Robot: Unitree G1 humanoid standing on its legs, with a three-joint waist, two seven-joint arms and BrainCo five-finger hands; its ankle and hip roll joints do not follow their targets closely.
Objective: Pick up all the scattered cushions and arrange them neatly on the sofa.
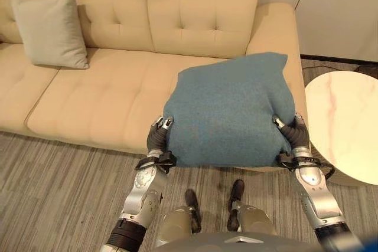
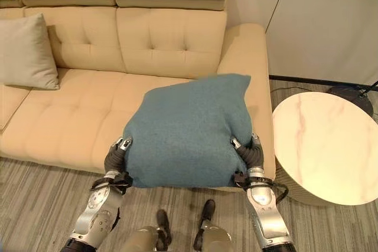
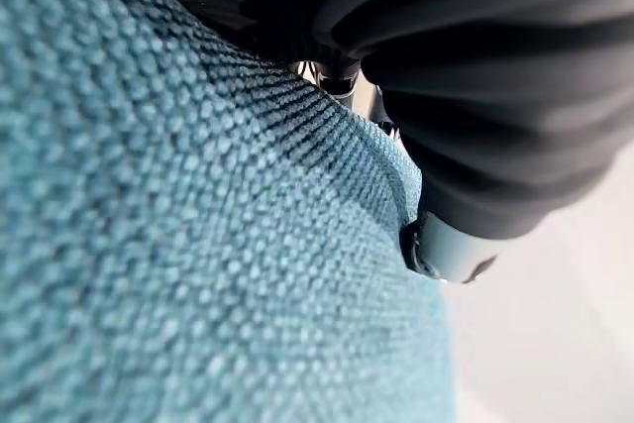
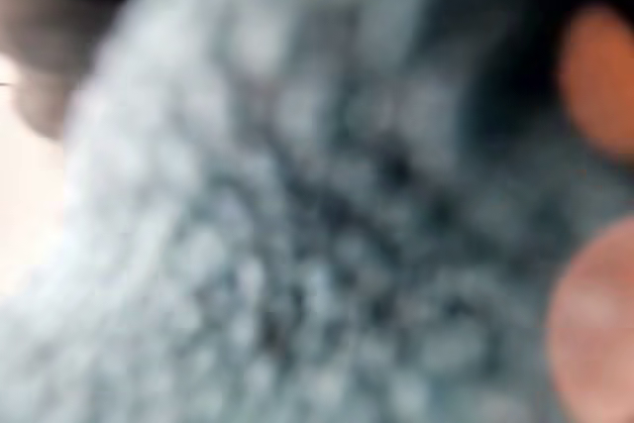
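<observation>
Between my left hand [image 1: 158, 137] and right hand [image 1: 293, 133] the teal cushion [image 1: 230, 110] is squeezed sideways above the sofa [image 1: 100, 95], fingers curled on its edges, so it can't sag

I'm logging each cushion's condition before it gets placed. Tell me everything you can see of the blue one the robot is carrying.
The teal-blue square fabric cushion is plump, with a coarse woven texture and pointed corners. It is held up between the two hands, the left hand on one lower side and the right hand on the other, both pressed into its edges. It hangs in front of the cream tufted sofa, over the seat's right end beside the armrest, its top tilted toward the backrest. No stains or tears show.
</observation>
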